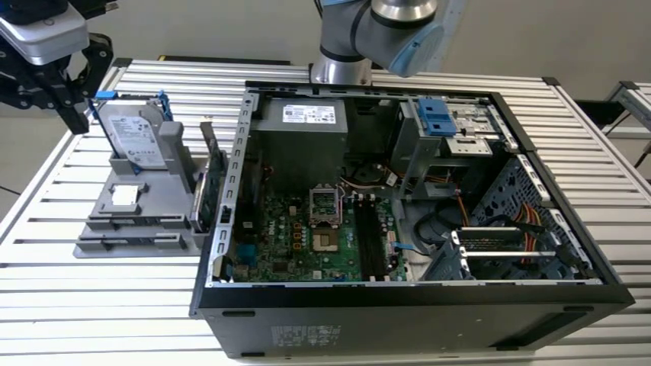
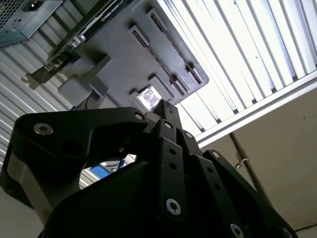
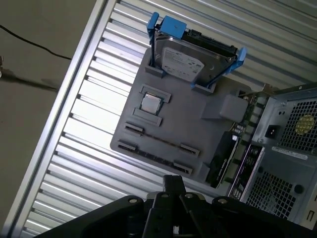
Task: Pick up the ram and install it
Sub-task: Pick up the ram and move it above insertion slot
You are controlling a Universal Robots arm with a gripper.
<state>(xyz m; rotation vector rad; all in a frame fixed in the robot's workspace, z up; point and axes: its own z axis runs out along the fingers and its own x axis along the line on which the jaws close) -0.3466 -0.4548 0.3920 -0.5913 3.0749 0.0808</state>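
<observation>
My gripper (image 1: 76,120) hangs above the table's far corner at the exterior view's left, beside and above the grey parts holder (image 1: 102,248). In both wrist views its black fingers (image 2: 166,108) meet in one narrow tip with nothing seen between them, and the gripper (image 3: 173,182) looks down on the holder (image 3: 198,134). The ram is in view. The holder's two long slots (image 3: 157,152) each hold a thin ram stick standing on edge. The open computer case (image 1: 234,229) lies on its side with its motherboard (image 1: 305,244) and black memory slots (image 1: 367,236) exposed.
On the holder stand a silver hard drive in a blue frame (image 1: 137,133), a small processor chip (image 3: 150,103) and an upright expansion card (image 1: 209,191). The arm's base (image 1: 341,69) rises behind the case. The slatted table's edge (image 3: 74,94) is close to the holder.
</observation>
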